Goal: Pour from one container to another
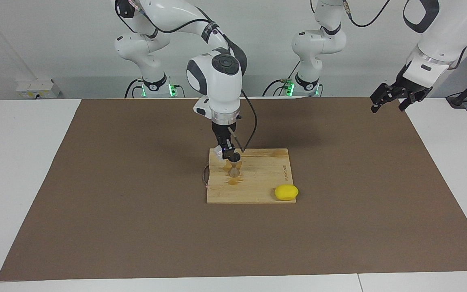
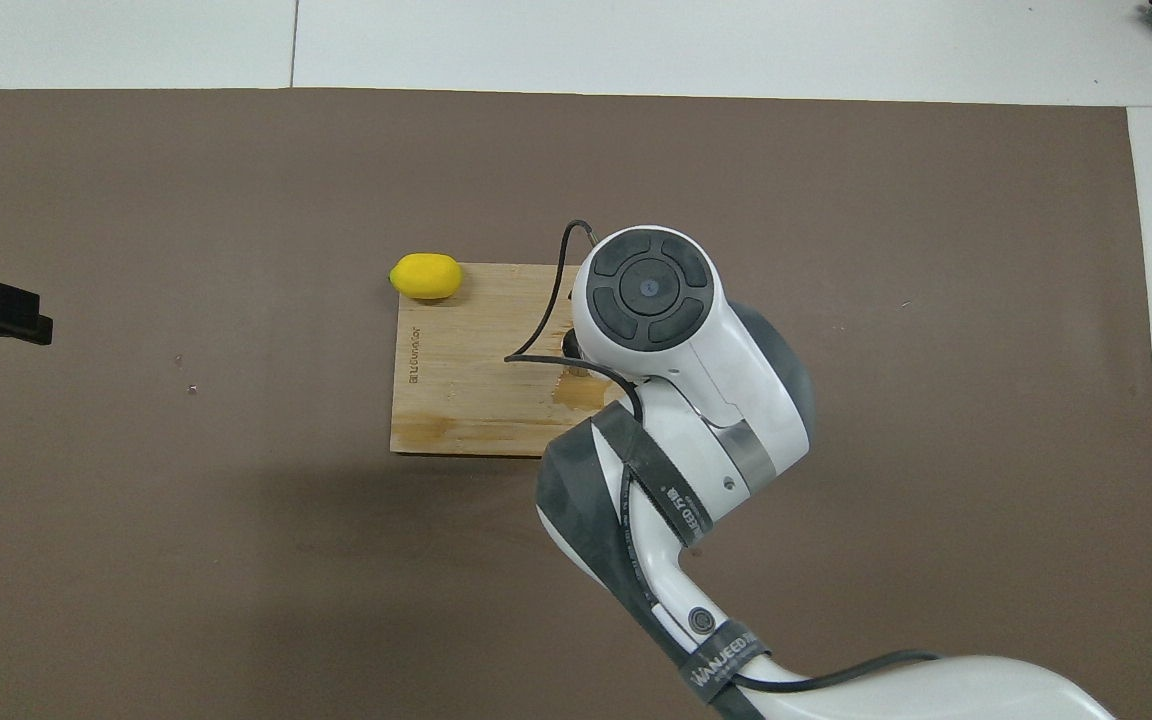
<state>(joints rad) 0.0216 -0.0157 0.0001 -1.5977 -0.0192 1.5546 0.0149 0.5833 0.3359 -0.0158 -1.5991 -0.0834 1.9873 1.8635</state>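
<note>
right end effector point(image 1: 229, 156) clenched on cup point(image 1: 218, 151), tilted over jigger point(image 1: 233, 169) | jigger upright on board point(image 1: 258, 178), mostly hidden from overhead by arm | lemon point(image 1: 286, 192) at board's corner farthest from robots | left end effector point(image 1: 391, 97) released, waiting

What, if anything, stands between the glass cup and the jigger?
Nothing visible. The right gripper holds the glass cup just above the jigger on the wooden board; the lemon lies at the board's corner, aside. The left gripper waits.
</note>
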